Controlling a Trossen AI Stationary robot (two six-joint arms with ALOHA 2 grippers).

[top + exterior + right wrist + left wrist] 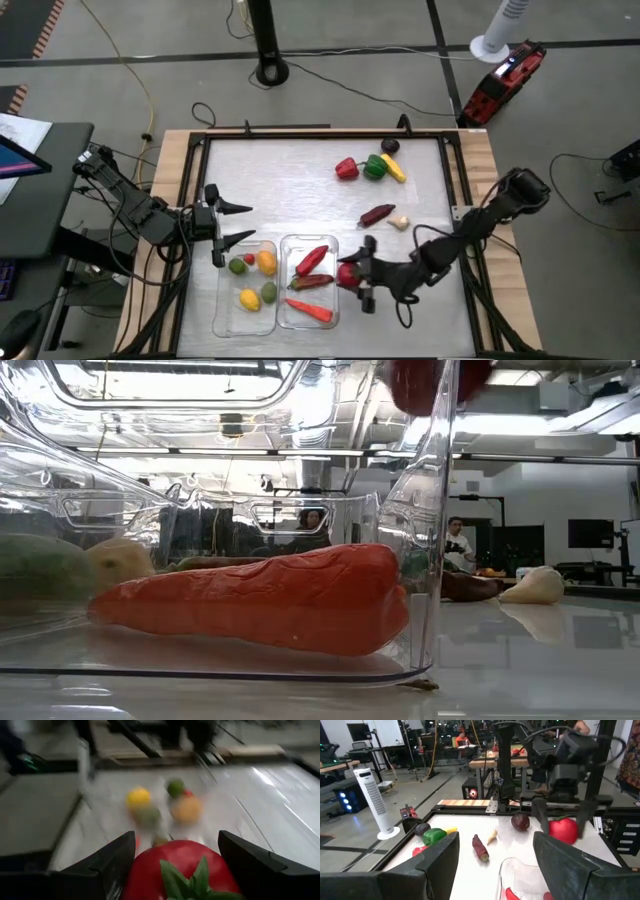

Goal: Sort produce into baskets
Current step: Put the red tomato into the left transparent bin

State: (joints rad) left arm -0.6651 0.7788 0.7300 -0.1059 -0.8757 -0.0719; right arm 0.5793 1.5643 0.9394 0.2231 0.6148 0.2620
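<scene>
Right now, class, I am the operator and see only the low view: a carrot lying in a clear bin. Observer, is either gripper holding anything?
Observer: Yes. The right gripper is shut on a red tomato, at the right bin's outer wall.
Operator: And the left gripper?
Observer: The left gripper is open and empty, by the left bin's far corner.
Operator: What is unsorted on the table?
Observer: Seven pieces: a red pepper, green pepper, yellow pepper, eggplant, a dark red chilli, a pale garlic-like piece and a dark red-purple round piece.
</scene>
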